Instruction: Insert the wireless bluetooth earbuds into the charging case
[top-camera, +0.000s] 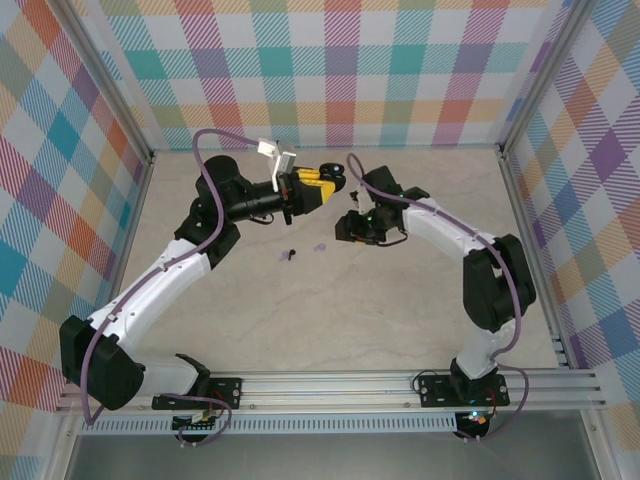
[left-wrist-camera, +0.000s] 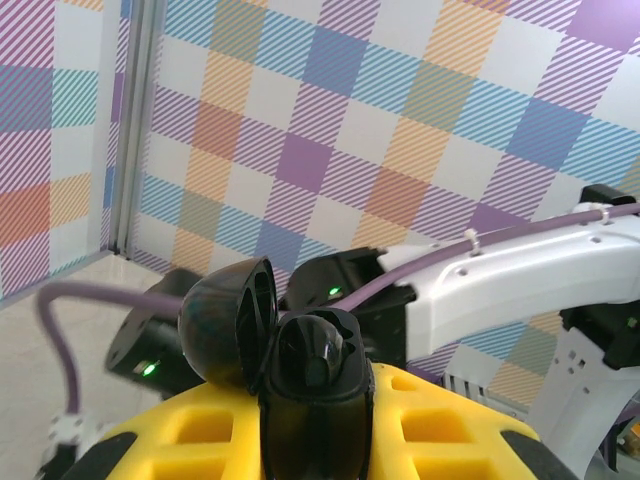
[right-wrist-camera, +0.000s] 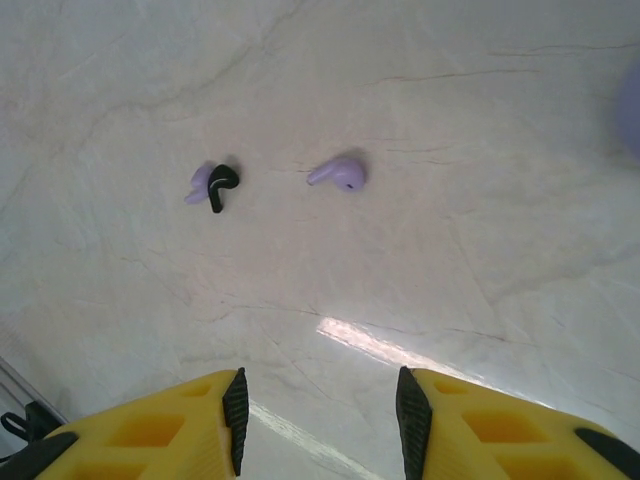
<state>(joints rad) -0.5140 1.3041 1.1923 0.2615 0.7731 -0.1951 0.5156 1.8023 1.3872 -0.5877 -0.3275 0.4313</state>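
Charging case (left-wrist-camera: 315, 375), black and round, is clamped between the yellow fingers of the left gripper (top-camera: 316, 186), at upper centre of the overhead view, off the table. Its lid (left-wrist-camera: 222, 328) hangs open to the left of the body. The hollow inside is dark and I cannot tell whether anything sits in it.

The table (right-wrist-camera: 480, 250) is pale stone-patterned, with bright plaid walls (top-camera: 330, 70) around it.

3 earbuds lie on the table near the middle of the overhead view, below the held case. In the right wrist view, 1 black earbud (right-wrist-camera: 221, 184) lies at upper left, its stem running nearly straight down the frame. It touches a lilac earbud (right-wrist-camera: 199, 184) that points down and left. The second lilac earbud (right-wrist-camera: 341, 173) lies apart to their right, long axis across the frame, stem pointing left.

The right gripper (right-wrist-camera: 320, 410) hangs above them with its jaws spread, nothing between.
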